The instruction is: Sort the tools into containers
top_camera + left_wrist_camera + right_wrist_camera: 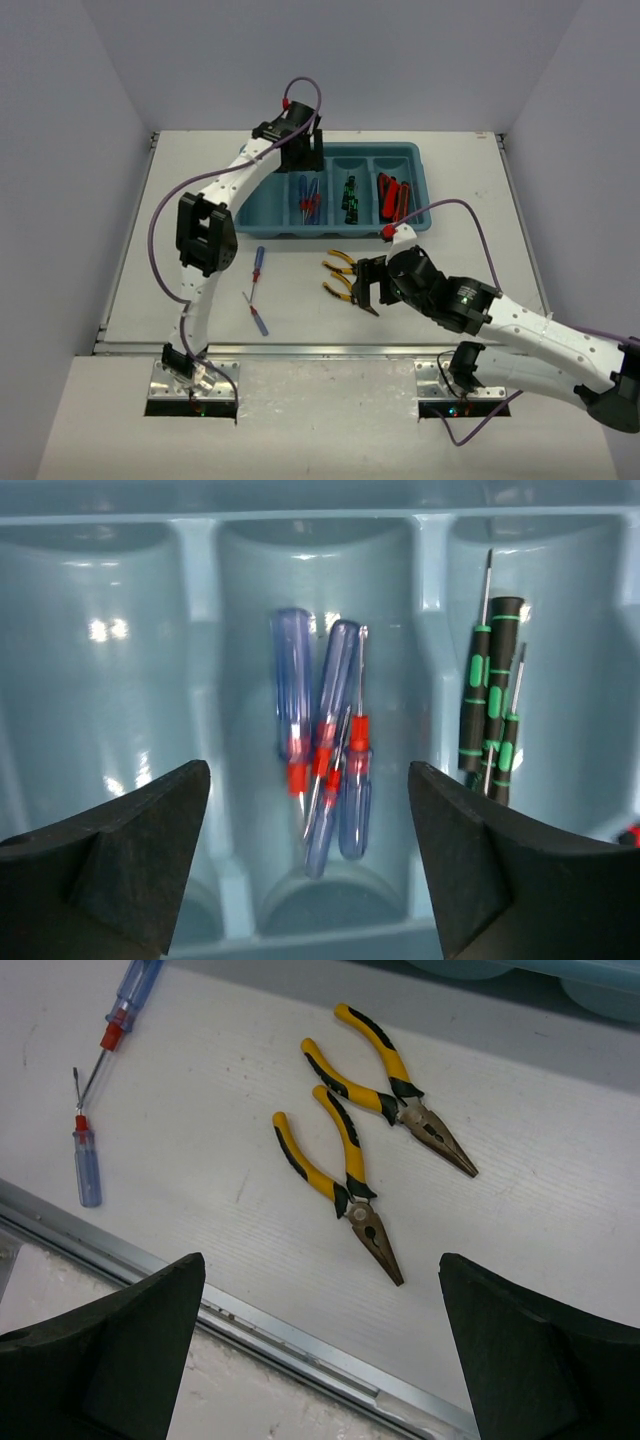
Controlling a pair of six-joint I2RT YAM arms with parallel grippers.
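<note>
The teal tray (243, 205) holds the containers side by side. My left gripper (304, 162) hovers open over the second one, nothing between its fingers (120, 850). Below it lie blue-and-red screwdrivers (325, 750), with black-and-green screwdrivers (493, 705) in the compartment to their right. Red-and-black knives (392, 195) fill the rightmost compartment, and the leftmost looks empty. Two yellow-handled pliers (340, 1165) (395, 1085) lie on the table before the tray. My right gripper (362, 285) hangs open just above them, touching neither.
Two more blue-and-red screwdrivers lie on the table left of the pliers, one longer (257, 265) and one short (258, 316). A metal rail (290, 1335) runs along the table's near edge, close under my right gripper.
</note>
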